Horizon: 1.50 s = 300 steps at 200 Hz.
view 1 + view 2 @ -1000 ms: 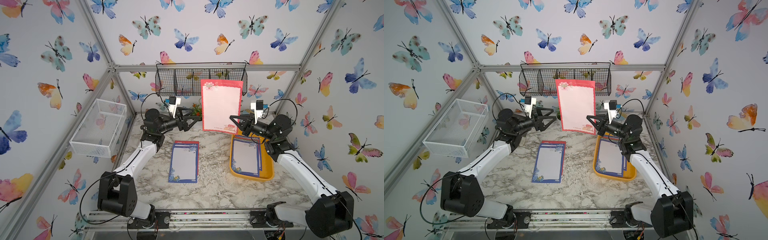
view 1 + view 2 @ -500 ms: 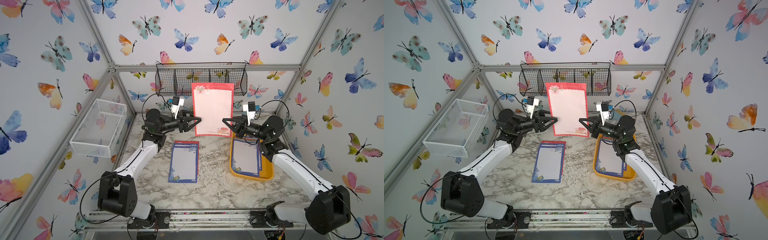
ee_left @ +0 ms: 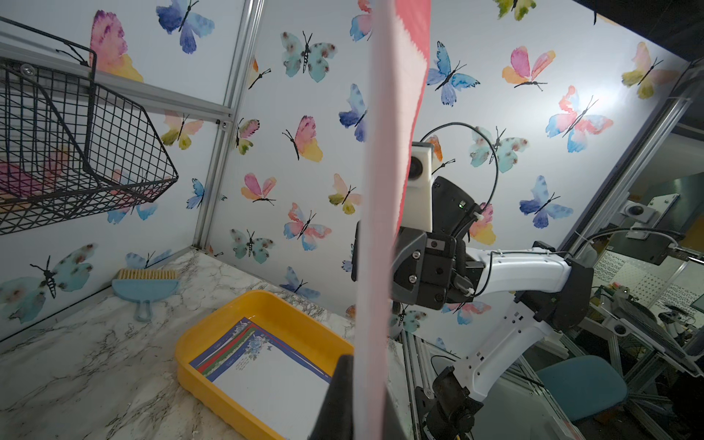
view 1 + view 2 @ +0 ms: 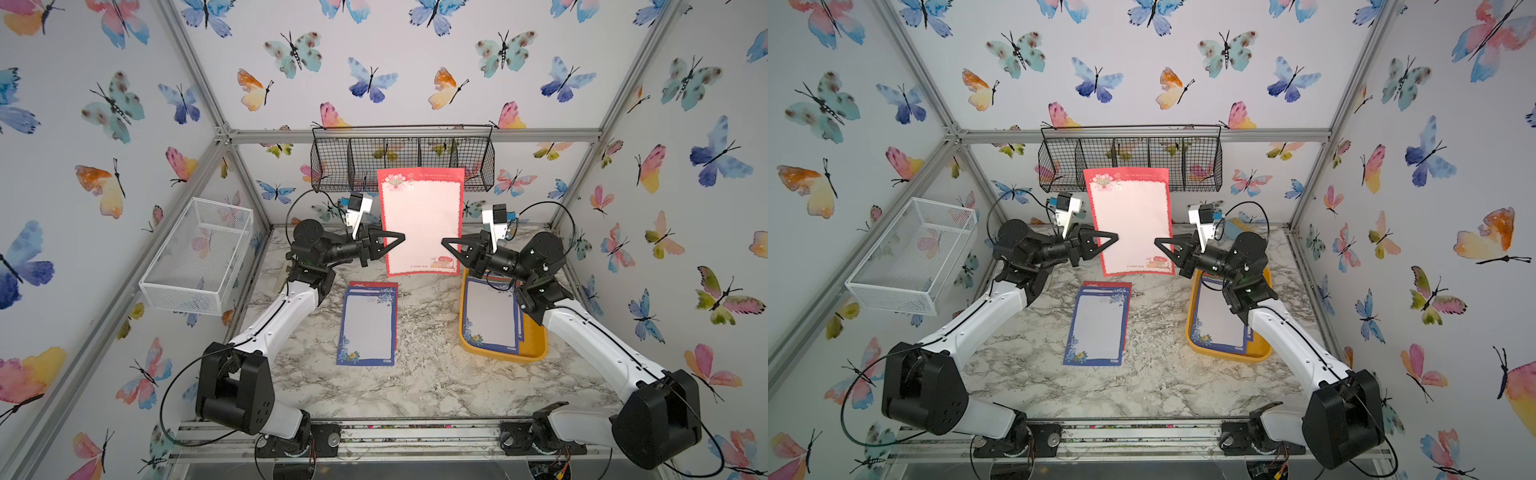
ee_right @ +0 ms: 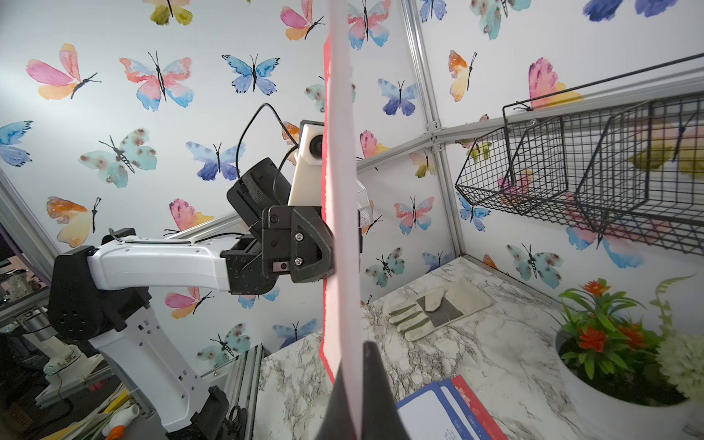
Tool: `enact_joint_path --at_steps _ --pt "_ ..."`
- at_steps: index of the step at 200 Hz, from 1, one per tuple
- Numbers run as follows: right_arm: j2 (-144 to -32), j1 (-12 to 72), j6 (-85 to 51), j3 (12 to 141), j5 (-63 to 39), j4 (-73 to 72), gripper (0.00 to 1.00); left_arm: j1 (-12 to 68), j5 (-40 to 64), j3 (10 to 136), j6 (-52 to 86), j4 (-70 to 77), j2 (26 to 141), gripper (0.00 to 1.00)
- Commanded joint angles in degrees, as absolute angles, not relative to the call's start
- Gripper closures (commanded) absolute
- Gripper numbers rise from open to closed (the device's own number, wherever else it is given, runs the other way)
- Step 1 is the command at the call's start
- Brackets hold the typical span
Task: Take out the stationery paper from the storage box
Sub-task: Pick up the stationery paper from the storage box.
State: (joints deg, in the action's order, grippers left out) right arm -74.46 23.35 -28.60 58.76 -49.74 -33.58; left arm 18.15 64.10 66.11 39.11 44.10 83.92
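Observation:
A red-bordered sheet of stationery paper hangs upright above the back of the table. My left gripper is shut on its left edge, and my right gripper is shut on its lower right edge. Both wrist views show the sheet edge-on between the jaws of the left gripper and the right gripper. The yellow storage box lies under my right arm with blue-bordered sheets in it. More sheets, blue over red, lie flat on the table's middle.
A black wire basket hangs on the back wall just behind the raised sheet. A white mesh basket sticks out from the left wall. At the back of the table lie a blue brush, a glove and a flower pot.
My right gripper carried the red-bordered sheet leftward to the middle. My left gripper, open a second ago, reached its left edge and shut on it.

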Motion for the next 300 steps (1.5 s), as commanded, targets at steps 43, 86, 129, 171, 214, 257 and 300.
enact_joint_path --at_steps 43,86,129,171,214,257,300 --pt "-74.20 23.64 -26.90 59.10 -47.93 -32.52 0.97 18.20 65.27 66.88 39.82 47.39 83.54 1.00" --pt "-74.36 23.65 -25.78 60.19 -46.05 -30.45 0.81 18.19 64.64 66.49 39.47 47.46 83.49 1.00" --pt "-73.17 23.64 -24.50 59.94 -43.19 -29.32 0.51 18.07 63.25 65.93 39.38 47.37 83.62 1.00" --pt "-72.43 23.64 -23.48 60.42 -42.54 -27.68 0.44 18.06 63.09 66.26 37.15 43.90 83.90 1.00" --pt "-71.48 23.64 -20.54 61.70 -39.61 -22.82 0.41 18.08 61.52 65.65 30.97 35.17 82.68 1.00" --pt "-70.69 23.64 -18.46 61.93 -37.81 -19.70 0.40 18.02 59.16 66.56 23.02 19.65 79.84 1.00" --pt "-69.06 23.64 -17.45 62.37 -37.77 -16.54 0.39 17.84 58.23 66.14 20.85 6.46 77.87 1.00"
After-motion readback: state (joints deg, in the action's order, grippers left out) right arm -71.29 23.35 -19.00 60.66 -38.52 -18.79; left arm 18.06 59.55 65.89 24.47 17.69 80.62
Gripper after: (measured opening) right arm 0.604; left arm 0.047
